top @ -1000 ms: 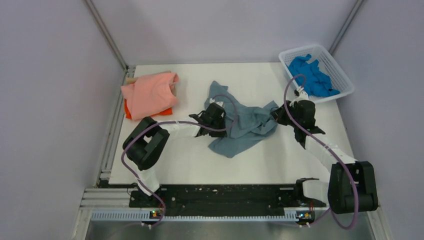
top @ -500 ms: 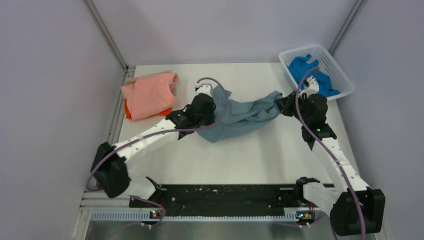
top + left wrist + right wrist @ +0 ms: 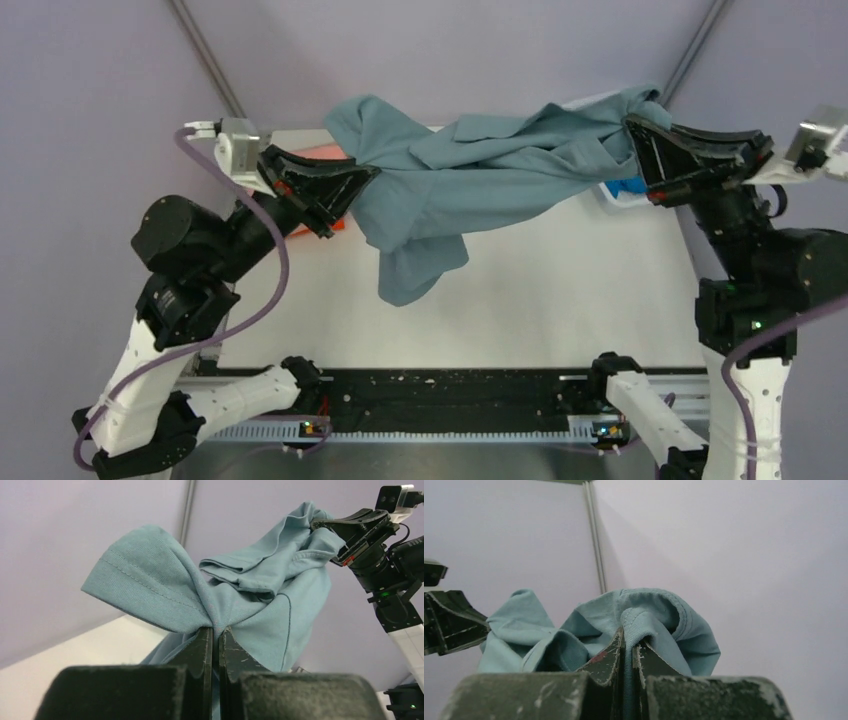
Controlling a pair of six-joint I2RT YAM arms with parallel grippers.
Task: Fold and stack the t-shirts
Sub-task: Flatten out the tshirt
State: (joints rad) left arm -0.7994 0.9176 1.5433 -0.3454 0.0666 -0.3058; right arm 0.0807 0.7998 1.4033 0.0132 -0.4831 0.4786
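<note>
The dusty grey-blue t-shirt [image 3: 470, 165] hangs high above the table, stretched between both grippers, with a loose part drooping down near the left one. My left gripper [image 3: 362, 178] is shut on its left end, also seen in the left wrist view [image 3: 216, 629]. My right gripper [image 3: 632, 128] is shut on its ribbed right end, seen in the right wrist view [image 3: 629, 642]. The salmon-pink t-shirt [image 3: 318, 152] and the orange t-shirt [image 3: 336, 226] show only as slivers behind the left gripper. A bit of the bright blue t-shirt [image 3: 626, 188] shows under the right gripper.
The white mesh basket [image 3: 607, 200] at the back right is mostly hidden by the raised shirt and right gripper. The white table [image 3: 560, 290] lies below. Metal frame posts [image 3: 205, 60] stand at the back corners.
Both arms have lifted high toward the camera and pulled apart, raising the grey-blue shirt off the table and stretching it in the air.
</note>
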